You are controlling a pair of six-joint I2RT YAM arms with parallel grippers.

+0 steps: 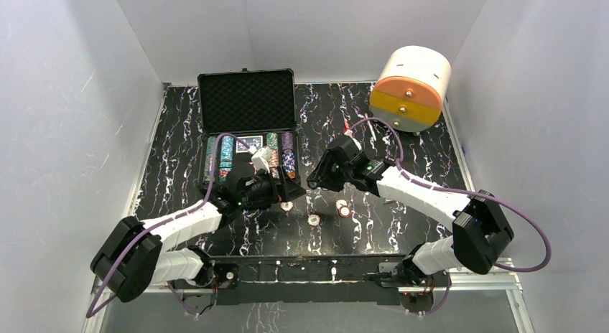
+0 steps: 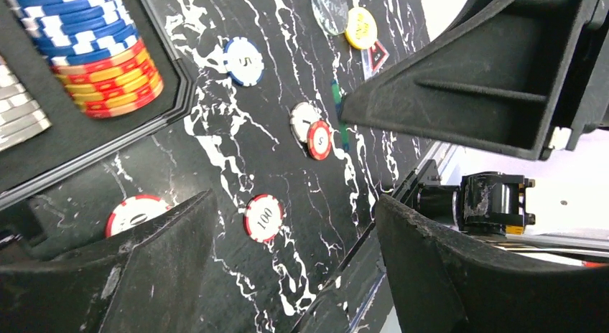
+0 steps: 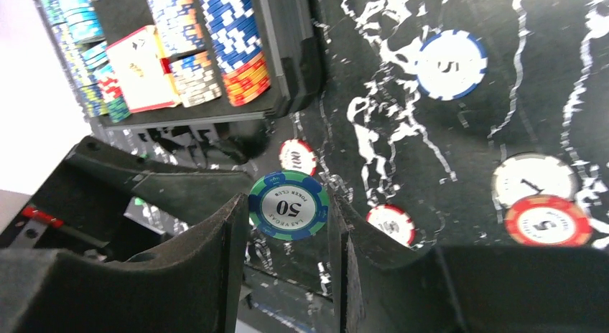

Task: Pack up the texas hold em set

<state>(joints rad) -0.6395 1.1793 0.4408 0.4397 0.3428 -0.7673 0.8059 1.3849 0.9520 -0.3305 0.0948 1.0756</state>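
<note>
The black foam-lined hard case lies open at eleven o'clock on the black white-veined tabletop. Its tray is already mostly filled with rows of striped poker chips and a white-and-red card deck. The right pincer is clenched on the edges of a green-and-blue chip marked 50, seemingly lifted, at about four o'clock from the case. The left pincer is released and empty. Left to pack, as I judge it: that chip, a blue-and-white chip, two red-and-white chips, an overlapping white and red pair and a yellow round button, then closing the case.
</note>
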